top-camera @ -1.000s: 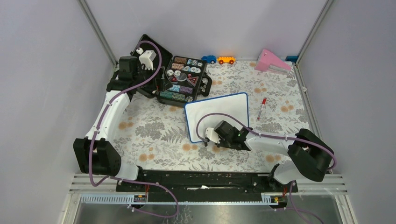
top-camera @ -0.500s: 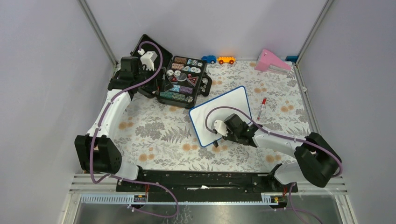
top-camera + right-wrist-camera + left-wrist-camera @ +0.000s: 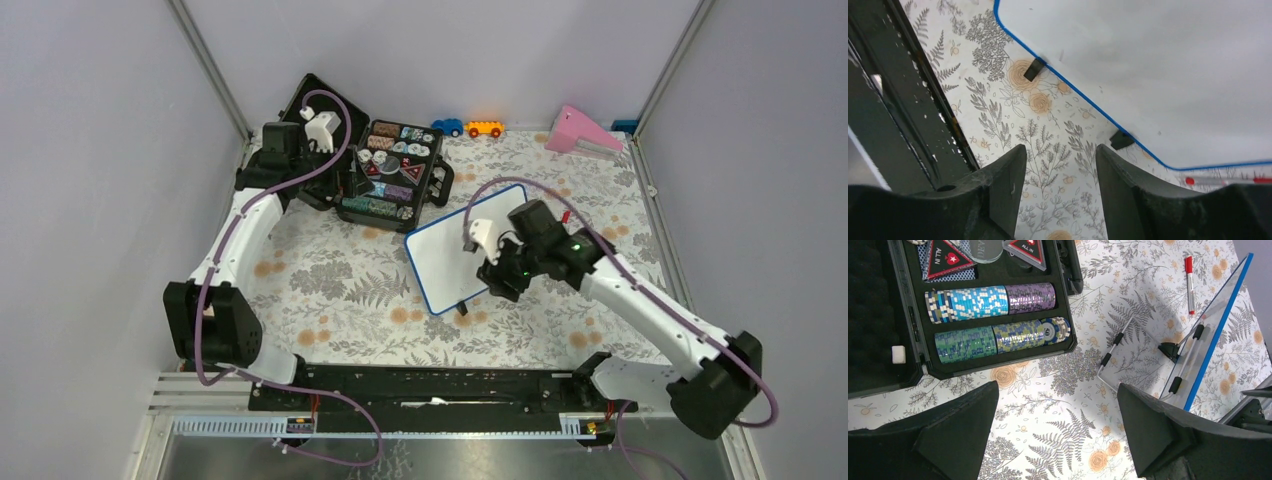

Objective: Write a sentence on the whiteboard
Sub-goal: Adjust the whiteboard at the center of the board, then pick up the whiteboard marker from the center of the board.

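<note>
The whiteboard [image 3: 445, 262] stands propped at an angle on the flowered cloth, with its white face blank and no red sentence on it. The right wrist view shows its blue frame, blank face [image 3: 1158, 65] and two black feet. The left wrist view shows its back and wire stand [image 3: 1215, 325]. A red marker [image 3: 1189, 285] lies on the cloth beyond the board, mostly hidden by my right arm in the top view. My right gripper [image 3: 497, 278] [image 3: 1060, 155] hovers open and empty over the board's near right edge. My left gripper [image 3: 345, 178] [image 3: 1055, 390] is open and empty by the case.
An open black case [image 3: 390, 170] of poker chips and cards lies at the back left. A blue toy car [image 3: 448, 127], an orange one [image 3: 484, 128] and a pink object [image 3: 582, 132] sit along the back wall. Metal posts stand in the back corners.
The board turned counter-clockwise about a second ago, then stayed still. My right gripper left the board's near left corner, rose and turned. The left arm shifted slightly.
</note>
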